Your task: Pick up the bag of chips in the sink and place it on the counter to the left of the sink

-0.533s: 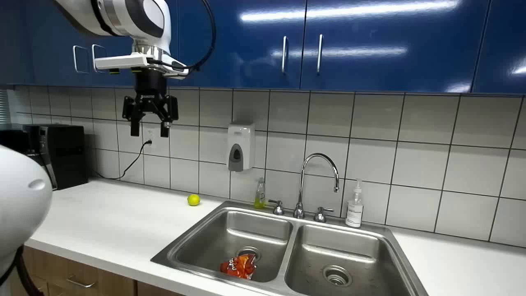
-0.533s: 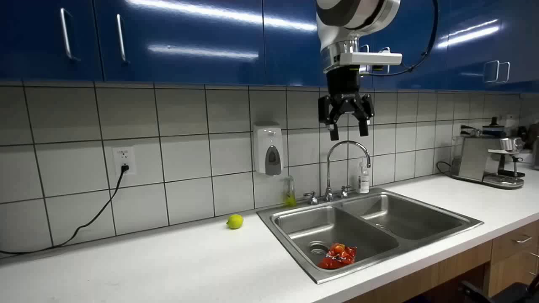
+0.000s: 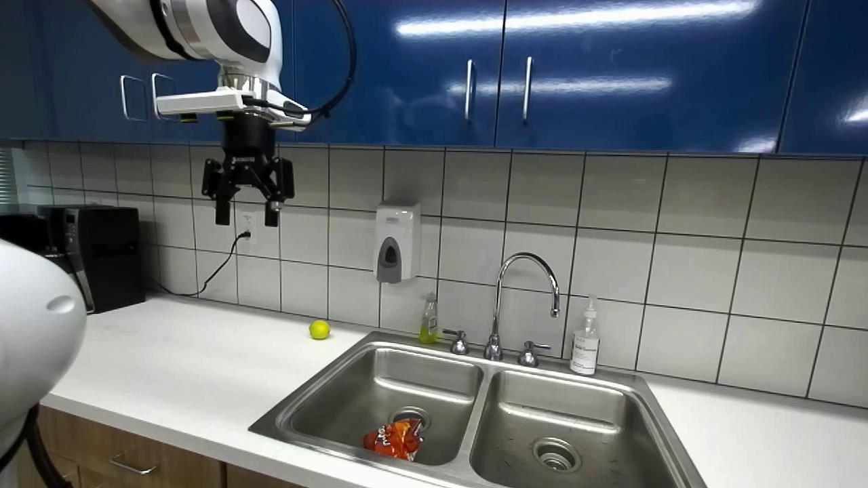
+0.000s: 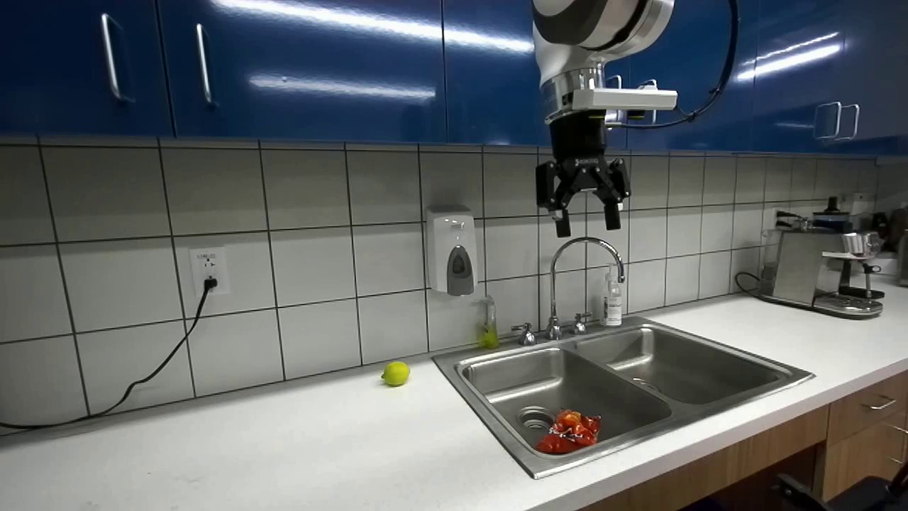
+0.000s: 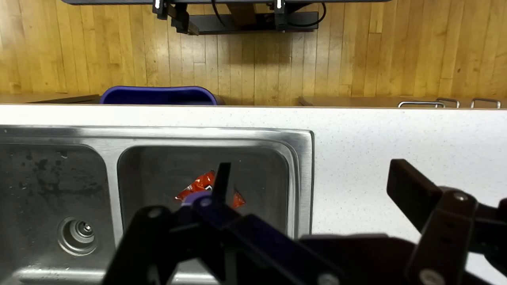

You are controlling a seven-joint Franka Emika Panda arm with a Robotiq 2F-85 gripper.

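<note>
In the double-bowl sink [image 3: 476,420]: one crumpled red chip bag [image 3: 393,439].
My claw [image 3: 247,217]: spread, empty; bag well below, partly behind one finger [image 5: 223,178] in wrist view.

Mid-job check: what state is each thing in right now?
Gripper: open, holding nothing.
Bag of chips: crumpled, in the sink; whether sealed, cannot tell.
Faucet: no water running.
Cabinet doors: shut.
Soap bottle: upright, part full.
Pump bottle: upright.
Plug: in the outlet.
Coffee machine: cannot tell if on.

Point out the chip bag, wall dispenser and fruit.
Chip bag [image 4: 569,433], in an exterior view: crumpled middle.
Wall dispenser [image 3: 399,228], in an exterior view: white housing.
Fruit [image 4: 395,373], in an exterior view: near side.
</note>
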